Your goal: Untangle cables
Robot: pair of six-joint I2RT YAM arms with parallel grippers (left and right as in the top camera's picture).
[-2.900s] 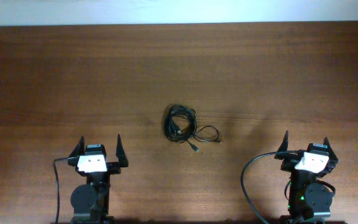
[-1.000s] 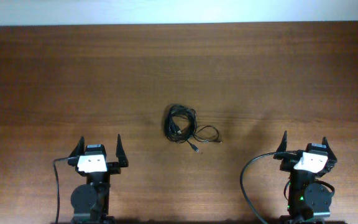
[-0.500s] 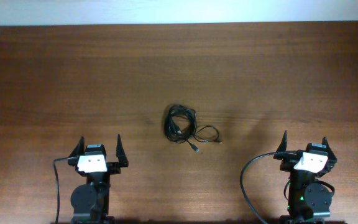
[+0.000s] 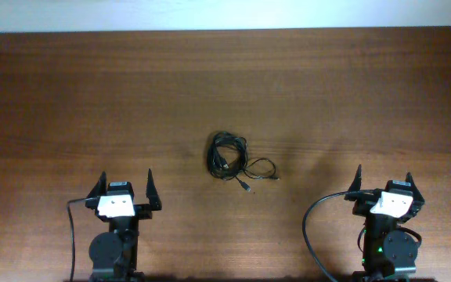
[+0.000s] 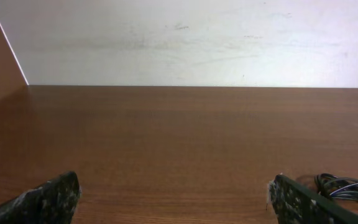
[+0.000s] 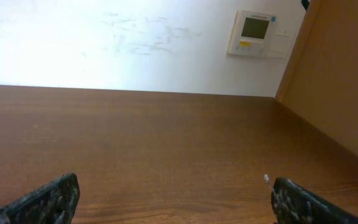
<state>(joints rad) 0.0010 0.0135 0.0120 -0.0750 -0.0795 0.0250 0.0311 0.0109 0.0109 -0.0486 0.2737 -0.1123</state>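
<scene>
left pincer (image 4: 125,178) wide, level, forward | right pincer (image 4: 385,174) same | cables (image 4: 229,159) well apart

Two robot arms sit folded low at the near side of the overhead view, well apart from each other. The left arm (image 4: 116,249) points its left claw (image 4: 125,180) straight ahead, both dark fingers spread wide with nothing between them. The right arm (image 4: 388,251) holds the right claw (image 4: 385,175) likewise wide and empty, angled slightly. Each wrist view shows two fingertips (image 5: 53,199) at its lower corners.
</scene>
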